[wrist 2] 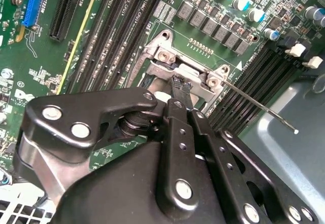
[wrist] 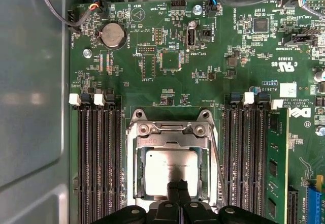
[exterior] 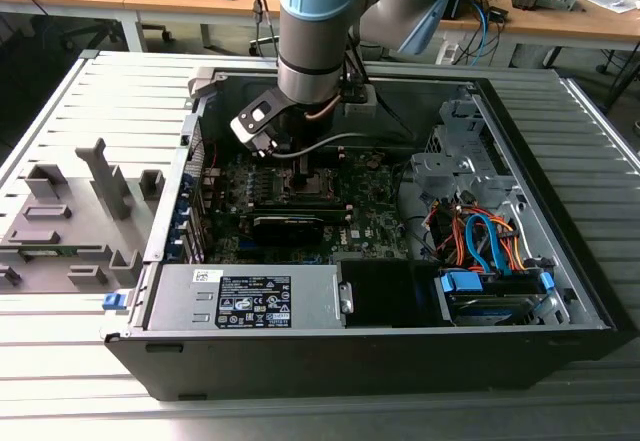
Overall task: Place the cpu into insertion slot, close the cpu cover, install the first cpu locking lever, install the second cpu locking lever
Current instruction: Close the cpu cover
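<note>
In the first wrist view the cpu [wrist: 170,169] lies flat in the insertion slot [wrist: 137,176], its silvery face showing through the window of the cpu cover [wrist: 170,129], which lies down over it. My gripper [wrist: 177,187] is shut with nothing between its fingers, and its tips rest at the chip's edge. The second wrist view has the gripper [wrist 2: 181,86] tips on the cover [wrist 2: 155,67]. A thin locking lever [wrist 2: 264,109] sticks out free from one socket corner, and it also runs along the socket's side as the lever [wrist: 217,168]. In the exterior view the gripper [exterior: 303,173] reaches down inside the case.
Black memory slots [wrist: 99,158] flank the socket on both sides, and a green memory card [wrist: 277,163] stands in one. A coin battery [wrist: 112,35] and cables sit beyond. The power supply [exterior: 250,299], drive cage cables [exterior: 480,241] and case walls close in around the board.
</note>
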You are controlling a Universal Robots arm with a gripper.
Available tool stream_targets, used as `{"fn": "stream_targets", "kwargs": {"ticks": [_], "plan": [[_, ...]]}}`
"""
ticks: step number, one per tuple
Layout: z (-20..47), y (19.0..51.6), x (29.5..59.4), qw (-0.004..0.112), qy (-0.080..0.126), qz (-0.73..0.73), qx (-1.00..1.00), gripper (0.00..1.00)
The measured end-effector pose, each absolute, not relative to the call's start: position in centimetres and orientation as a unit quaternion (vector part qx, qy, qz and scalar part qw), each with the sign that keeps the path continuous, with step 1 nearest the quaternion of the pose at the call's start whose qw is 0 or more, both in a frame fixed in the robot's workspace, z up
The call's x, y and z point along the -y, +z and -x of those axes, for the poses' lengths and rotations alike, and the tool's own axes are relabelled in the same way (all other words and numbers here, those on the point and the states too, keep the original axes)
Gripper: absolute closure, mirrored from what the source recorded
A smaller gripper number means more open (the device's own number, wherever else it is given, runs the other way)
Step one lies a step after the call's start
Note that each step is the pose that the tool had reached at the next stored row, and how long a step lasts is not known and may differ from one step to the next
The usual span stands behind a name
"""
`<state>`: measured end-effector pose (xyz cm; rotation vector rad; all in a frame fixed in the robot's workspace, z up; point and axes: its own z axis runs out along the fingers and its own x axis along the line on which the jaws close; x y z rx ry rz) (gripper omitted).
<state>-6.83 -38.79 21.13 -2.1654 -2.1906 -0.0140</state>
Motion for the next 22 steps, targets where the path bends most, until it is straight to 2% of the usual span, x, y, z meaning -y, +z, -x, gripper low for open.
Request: {"fn": "stream_targets", "kwargs": {"ticks": [22], "plan": [[6.88,20.82,38.78,0.031,-0.005,0.703,0.711,0.89]]}}
